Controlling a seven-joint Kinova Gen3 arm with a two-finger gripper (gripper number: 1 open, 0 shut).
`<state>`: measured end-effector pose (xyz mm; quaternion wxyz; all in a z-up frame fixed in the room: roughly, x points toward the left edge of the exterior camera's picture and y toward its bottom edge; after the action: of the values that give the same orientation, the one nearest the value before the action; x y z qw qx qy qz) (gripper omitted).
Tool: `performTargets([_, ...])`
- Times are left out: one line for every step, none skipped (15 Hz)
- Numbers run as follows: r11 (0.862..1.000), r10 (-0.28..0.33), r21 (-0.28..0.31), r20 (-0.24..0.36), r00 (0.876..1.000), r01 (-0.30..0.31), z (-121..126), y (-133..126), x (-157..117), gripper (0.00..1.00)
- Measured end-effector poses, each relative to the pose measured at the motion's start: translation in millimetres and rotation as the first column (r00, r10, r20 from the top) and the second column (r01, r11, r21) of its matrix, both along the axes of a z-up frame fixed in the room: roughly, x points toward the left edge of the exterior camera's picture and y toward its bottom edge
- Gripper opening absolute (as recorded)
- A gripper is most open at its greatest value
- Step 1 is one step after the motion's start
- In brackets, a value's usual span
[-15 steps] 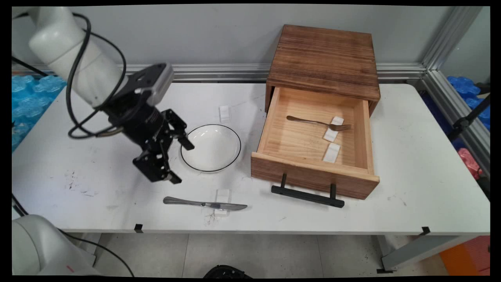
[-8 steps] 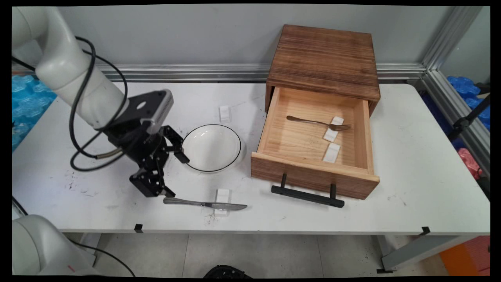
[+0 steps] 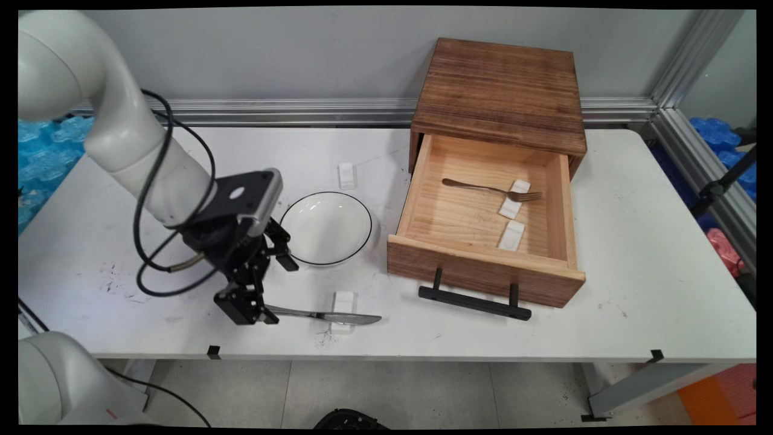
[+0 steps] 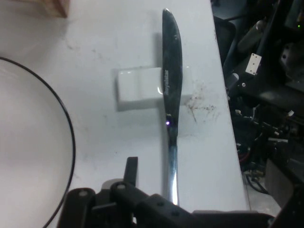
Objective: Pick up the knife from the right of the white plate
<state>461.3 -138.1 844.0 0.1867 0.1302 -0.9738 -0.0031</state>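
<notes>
The gripper [image 3: 275, 290] stands over the handle end of the knife [image 3: 326, 315], whose blade lies on a small block [image 3: 343, 301] to its right. The plate [image 3: 326, 228] lies just behind it, the open drawer [image 3: 483, 266] farther right with a fork [image 3: 492, 190] in it.

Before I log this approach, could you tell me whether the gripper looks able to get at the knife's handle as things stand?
Probably yes: the gripper is open, down over the handle end of the knife, whose blade rests on a small white block. The plate lies apart, and nothing blocks the handle.
</notes>
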Motion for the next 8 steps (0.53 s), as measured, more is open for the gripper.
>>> performTargets([1.0,0.005,0.005,0.003,1.0,-0.005,-4,0,-3,1.0])
performTargets([1.0,0.013,0.009,0.006,1.0,-0.013,-9,0,-6,1.0])
performTargets([1.0,0.018,0.011,0.008,1.0,-0.018,-13,0,-8,1.0])
performTargets([1.0,0.023,0.013,0.011,1.0,-0.024,-17,-1,-10,1.0])
performTargets([0.999,0.031,0.015,0.014,0.999,-0.031,-22,-1,-12,1.0])
performTargets([0.999,0.035,0.015,0.016,0.999,-0.035,-25,-2,-13,1.0])
performTargets([0.999,0.039,0.015,0.017,0.999,-0.039,-28,-3,-14,1.0])
performTargets([0.999,0.041,0.015,0.018,0.999,-0.041,-30,-3,-15,1.0])
